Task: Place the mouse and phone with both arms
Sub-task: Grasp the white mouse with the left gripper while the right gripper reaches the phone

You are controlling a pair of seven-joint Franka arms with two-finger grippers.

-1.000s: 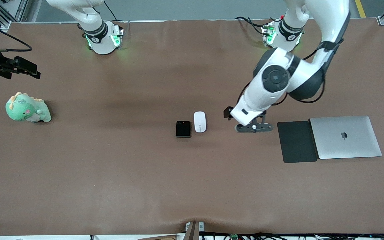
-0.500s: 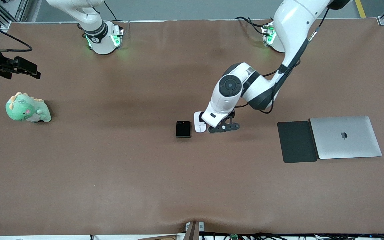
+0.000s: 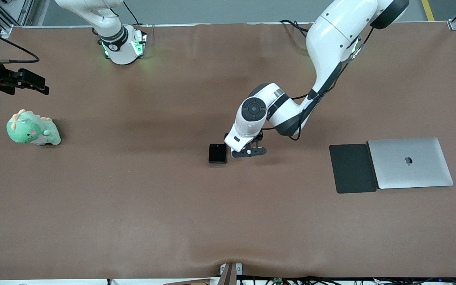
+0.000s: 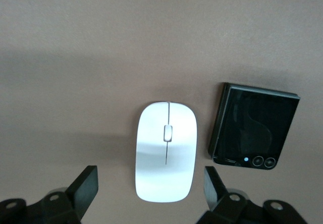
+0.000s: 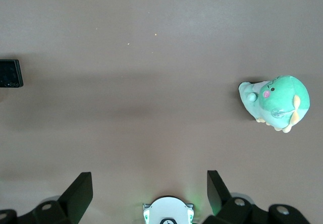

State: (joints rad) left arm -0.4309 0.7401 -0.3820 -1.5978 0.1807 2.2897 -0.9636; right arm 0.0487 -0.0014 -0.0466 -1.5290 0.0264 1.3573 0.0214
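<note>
- A brown table [image 3: 133, 206] spreads out under both my arms, with a few things well apart on it.
- My right gripper [image 5: 150, 182] hangs over the right arm's end of the table. That arm waits here. Its fingers [image 5: 81, 191] stand wide, released, with nothing between them but bare table.
- A green plush dinosaur [image 3: 33, 128] lies at that same end of the table, nearer to the front camera than my right gripper. It shows in my right wrist view too.
- My right arm's base [image 3: 123, 45] glows green at the table's edge.
- The phone [image 3: 217, 153], a glossy black slab with rounded corners, lies flat near the middle of the table. In my left wrist view its two small lenses sit at one corner.
- The mouse [image 4: 166, 158] lies just beside the phone, toward the left arm's end of the table. A thin strip of table shows between them, so they are apart. In the front view my own wrist hides the mouse.
- My left gripper [image 4: 149, 176] is low over the mouse. Its fingers [image 4: 87, 181] are spread, one on either side of the mouse's rounded end, with a gap at each side. They are unclenched and grasp nothing.
- A dark grey pad [image 3: 352, 168] lies flat toward the left arm's end of the table.
- A closed silver laptop [image 3: 410, 163] lies edge to edge with the pad, closer still to that end.
</note>
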